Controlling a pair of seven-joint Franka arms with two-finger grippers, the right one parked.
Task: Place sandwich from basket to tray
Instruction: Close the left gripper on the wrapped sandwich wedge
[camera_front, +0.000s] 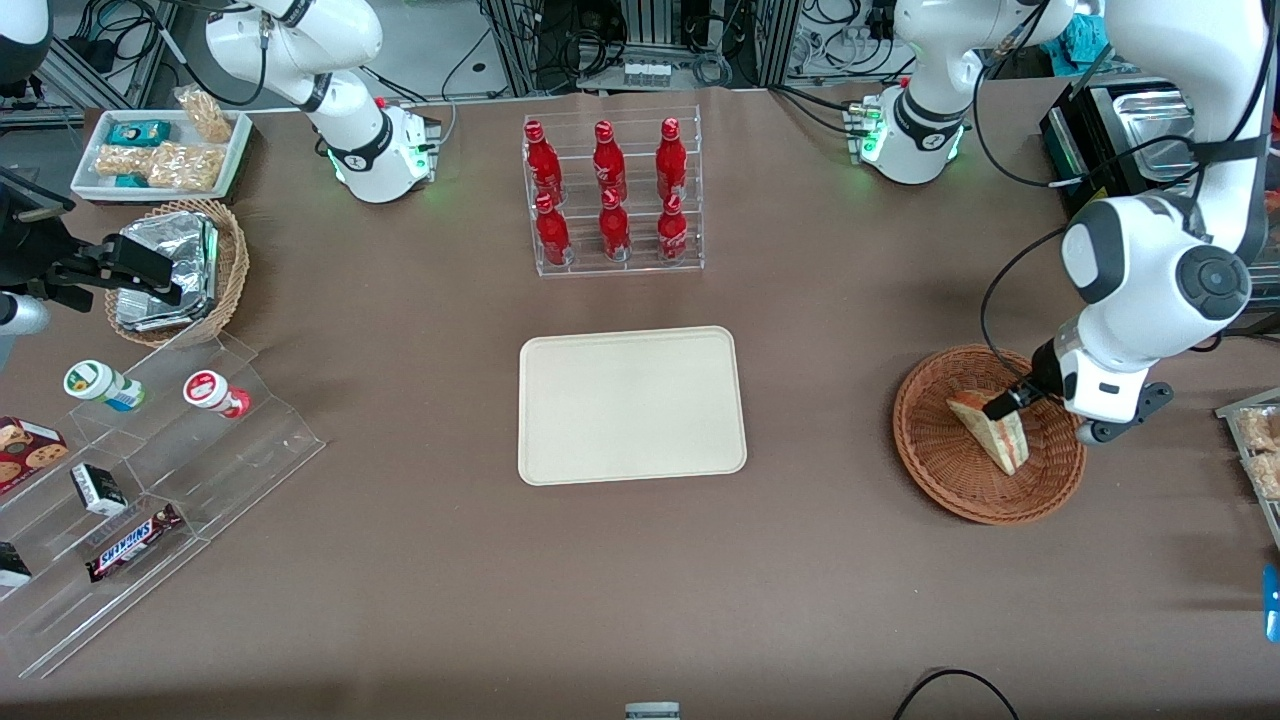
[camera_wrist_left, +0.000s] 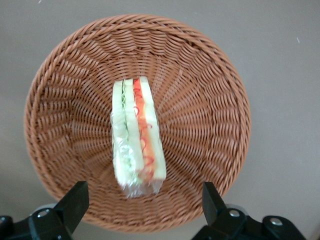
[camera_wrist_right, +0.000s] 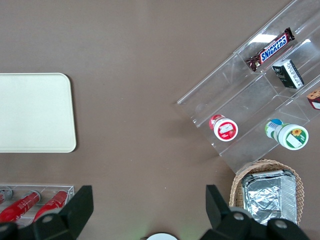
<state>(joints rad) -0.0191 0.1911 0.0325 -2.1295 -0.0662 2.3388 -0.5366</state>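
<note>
One sandwich (camera_wrist_left: 136, 137) lies on its side in the wicker basket (camera_front: 940, 470), crust edge up and filling layers showing — a wedge that offers two flat bread faces for a pinch. Directly above it hangs the left arm's gripper (camera_wrist_left: 145, 207), its fingers (camera_wrist_left: 75, 200) spread wide and holding nothing, still well above the bread. That open pose suggests a descent to grasp is the step in hand; the lift has not begun. Well apart, toward the middle of the table, the cream tray (camera_front: 632, 405) waits bare — a broad, flat target. Nearer the robots' bases stands a rack of red bottles (camera_front: 612, 205), clear of the likely path.
</note>
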